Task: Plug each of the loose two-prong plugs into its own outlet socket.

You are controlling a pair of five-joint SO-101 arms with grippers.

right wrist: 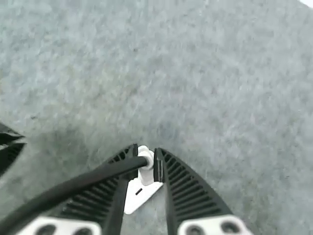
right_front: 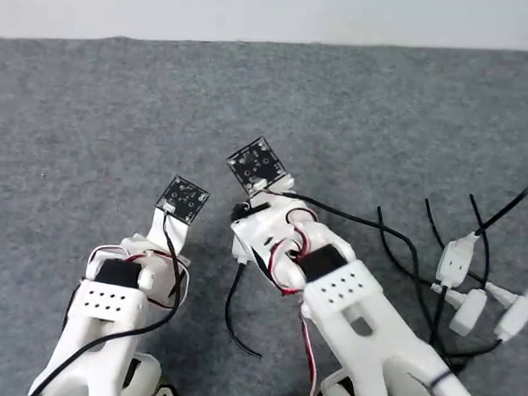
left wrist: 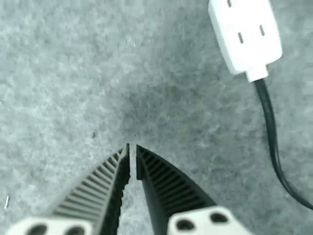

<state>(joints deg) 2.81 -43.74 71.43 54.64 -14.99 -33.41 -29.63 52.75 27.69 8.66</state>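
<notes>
My right gripper [right wrist: 145, 148] has its fingers clamped on a white connector [right wrist: 140, 188] trailing a black cable [right wrist: 73, 183], low over the grey desk [right wrist: 220, 73]. The left gripper [left wrist: 132, 147] has its fingers nearly together and empty, with a white outlet socket [left wrist: 244, 34] lying flat nearby.

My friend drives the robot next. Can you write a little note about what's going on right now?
Left end effector: shut, empty, low over the grey mat.
Right end effector: shut on a white connector with a black cable; plug or socket, I cannot tell.
White socket: lying free on the mat near the left end effector.
More white connectors: tangled at the right of the high view.
Done: one connector gripped. Left: every plug into a socket; I can make out no joined pair.
</notes>
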